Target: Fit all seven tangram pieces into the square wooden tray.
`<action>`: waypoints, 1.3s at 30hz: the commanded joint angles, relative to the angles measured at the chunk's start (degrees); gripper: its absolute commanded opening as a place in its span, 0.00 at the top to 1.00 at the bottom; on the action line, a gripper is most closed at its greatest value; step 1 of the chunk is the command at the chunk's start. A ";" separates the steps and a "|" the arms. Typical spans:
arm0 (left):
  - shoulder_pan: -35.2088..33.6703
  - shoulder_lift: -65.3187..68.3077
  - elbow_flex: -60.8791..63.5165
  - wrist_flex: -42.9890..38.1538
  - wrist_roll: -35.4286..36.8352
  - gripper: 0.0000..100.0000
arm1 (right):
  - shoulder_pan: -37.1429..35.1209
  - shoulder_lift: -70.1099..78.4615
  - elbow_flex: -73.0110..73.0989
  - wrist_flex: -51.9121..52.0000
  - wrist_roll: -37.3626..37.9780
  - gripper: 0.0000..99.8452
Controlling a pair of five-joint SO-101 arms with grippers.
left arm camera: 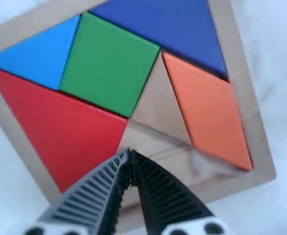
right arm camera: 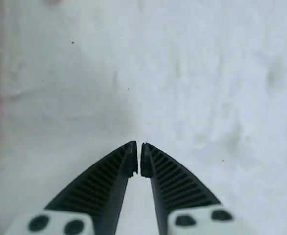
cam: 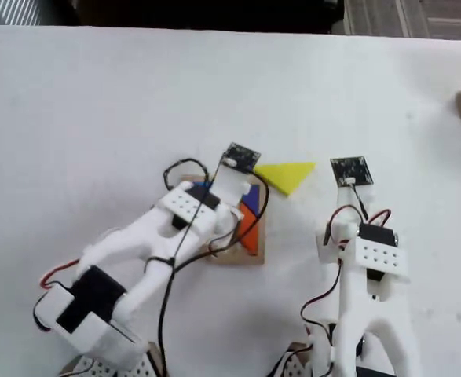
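The yellow triangle point(cam: 285, 174) lay on the table just off the wooden tray point(left arm camera: 236, 63), between the two arms. In the high view it was at about 1 to 2 o'clock from the left gripper point(left arm camera: 130, 159) and 11 o'clock from the right gripper point(right arm camera: 138, 159), its long edge running 9 to 3. Both grippers were pinched closed on nothing, the left above the tray's bare gap point(left arm camera: 155, 110) beside the orange parallelogram point(left arm camera: 209, 107), and the left looked slightly nearer.
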 commanded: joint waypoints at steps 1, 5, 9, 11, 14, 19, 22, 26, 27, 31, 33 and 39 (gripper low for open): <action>-2.15 -0.13 -3.60 0.44 0.53 0.98 | 0.31 -1.10 -0.26 -1.01 0.62 0.98; -4.97 -0.92 -3.87 0.44 0.53 0.98 | 0.31 -1.10 -0.26 -1.01 0.62 0.98; -4.18 -2.95 -3.43 0.88 0.26 0.98 | 0.13 -1.10 -0.26 -1.01 0.62 0.98; -2.24 -4.88 -2.02 0.53 0.09 0.98 | 0.22 -1.10 -0.26 -1.01 0.62 0.98; 0.48 -8.84 0.26 0.35 0.00 0.98 | 0.40 -1.10 -0.26 -1.01 0.62 0.98; 0.31 -15.34 6.51 -7.03 0.00 0.98 | 0.48 -1.10 -0.26 -1.01 0.53 0.98; -1.45 -18.95 8.97 -10.29 0.00 0.98 | 1.19 -1.10 -0.26 -1.19 0.26 0.98; -2.24 -20.79 9.76 -14.07 0.00 0.96 | 5.41 -1.10 -0.44 -3.12 -0.35 0.98; -2.07 -20.26 9.49 -15.03 0.00 0.93 | 6.46 -1.10 -0.53 -3.03 -1.49 0.98; -0.22 -14.64 6.07 -16.79 0.09 0.75 | 9.10 -1.10 -0.44 -3.03 -2.73 0.98; -0.13 -9.98 1.05 -14.51 -0.18 0.68 | 9.19 -1.01 -0.26 -3.03 -2.73 0.98; -0.04 6.81 -22.95 -6.86 -18.46 0.70 | 9.27 -1.01 0.18 -3.12 -2.73 0.98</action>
